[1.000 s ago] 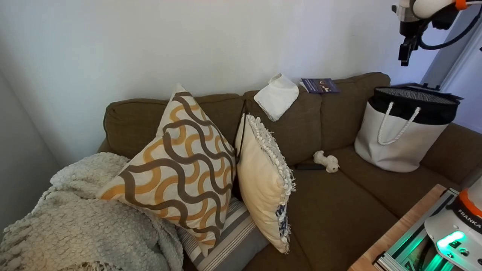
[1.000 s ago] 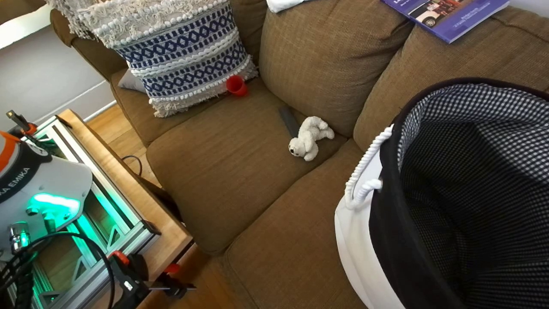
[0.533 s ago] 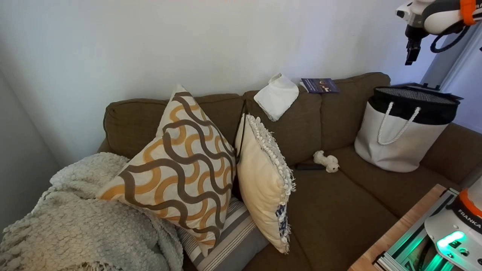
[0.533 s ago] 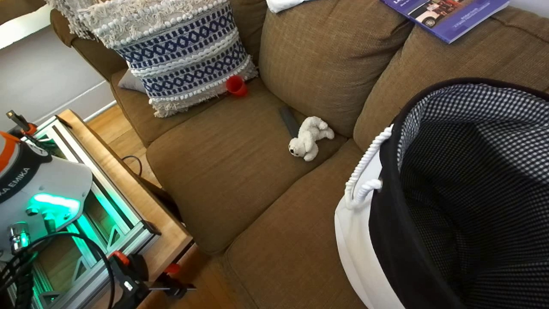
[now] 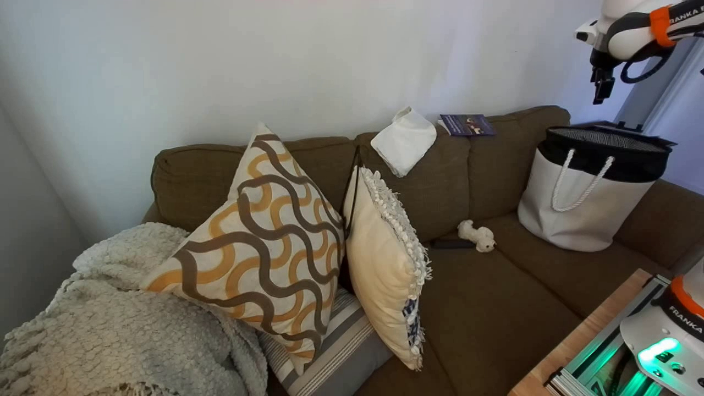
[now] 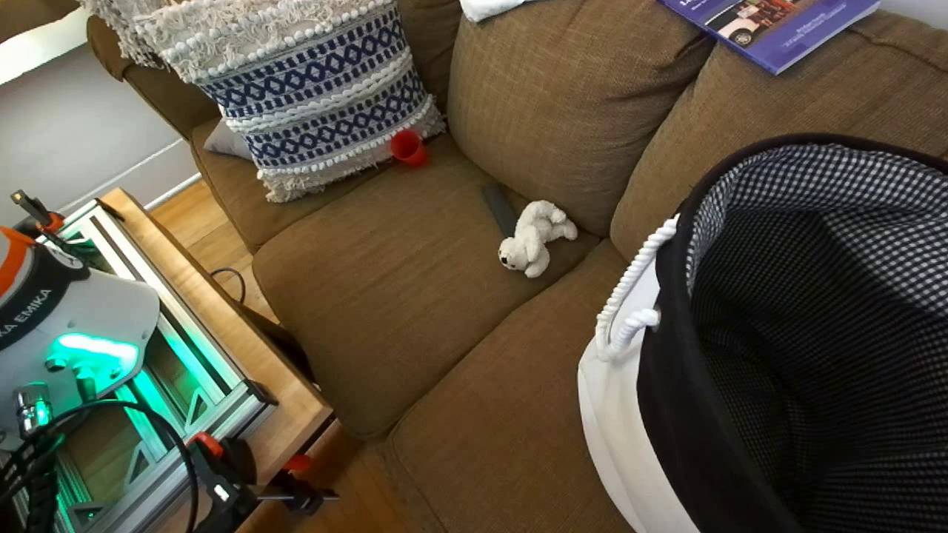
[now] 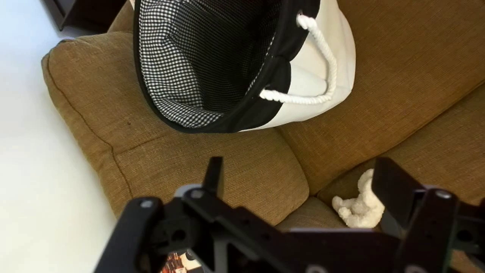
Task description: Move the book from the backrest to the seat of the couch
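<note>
Purple and glossy-looking, the softcover book (image 6: 774,28) lay flat on top of the backrest (image 6: 570,96) of the couch (image 6: 511,370), one corner seeming to jut forward over the edge; it looked thin and light, probably bendy and a little slick, hardly fragile, though its leaves might fan apart if the top cover alone were pinched; that jutting corner seemed the best place to take hold, with both covers caught together; the gripper (image 7: 299,168) hung in the air apart from the book, fingers (image 7: 392,185) spread wide, holding nothing; the seat (image 6: 370,296), where a white plush animal (image 6: 535,238) lay near the backrest, seemed to call for a low, flat release.
</note>
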Tool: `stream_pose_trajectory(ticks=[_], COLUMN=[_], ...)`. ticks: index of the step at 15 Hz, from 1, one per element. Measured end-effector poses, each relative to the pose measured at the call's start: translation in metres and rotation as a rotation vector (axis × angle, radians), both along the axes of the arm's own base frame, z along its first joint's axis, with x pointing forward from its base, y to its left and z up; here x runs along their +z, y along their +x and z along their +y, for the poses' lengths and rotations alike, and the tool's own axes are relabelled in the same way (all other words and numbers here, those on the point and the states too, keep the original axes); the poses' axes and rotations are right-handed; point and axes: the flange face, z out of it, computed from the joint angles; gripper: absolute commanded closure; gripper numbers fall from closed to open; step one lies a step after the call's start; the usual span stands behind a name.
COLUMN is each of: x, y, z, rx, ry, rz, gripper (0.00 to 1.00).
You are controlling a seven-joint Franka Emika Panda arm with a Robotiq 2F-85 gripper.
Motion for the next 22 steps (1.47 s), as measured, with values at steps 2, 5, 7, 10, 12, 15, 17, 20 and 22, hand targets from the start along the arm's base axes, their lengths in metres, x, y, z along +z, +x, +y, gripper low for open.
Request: stream_pose_trajectory(ticks=[2, 5, 7, 10, 12, 15, 17, 20, 22], x=[0.002, 0.008, 0.010, 0.000, -0.015, -0.042, -0.065, -0.086, -0.085], y=[0.001, 0.005, 0.008, 0.011, 0.015, 0.029, 0.043, 0.061, 0.063], z=[0.000, 0.000, -0.008, -0.033, -0.051, -0.075, -0.086, -0.088, -0.090], rx=[0.001, 0.036, 0.084, 0.138, 0.153, 0.158, 0.128, 0.119, 0.119], ry=[-0.002, -0.014, -0.022, -0.038, -0.044, -0.052, -0.025, -0.004, -0.008], rz=[-0.002, -0.086, -0.203, -0.339, -0.381, -0.389, -0.374, -0.358, -0.360], gripper=[0.00, 0.00, 0.00, 0.00, 0.00, 0.00, 0.00, 0.00, 0.00])
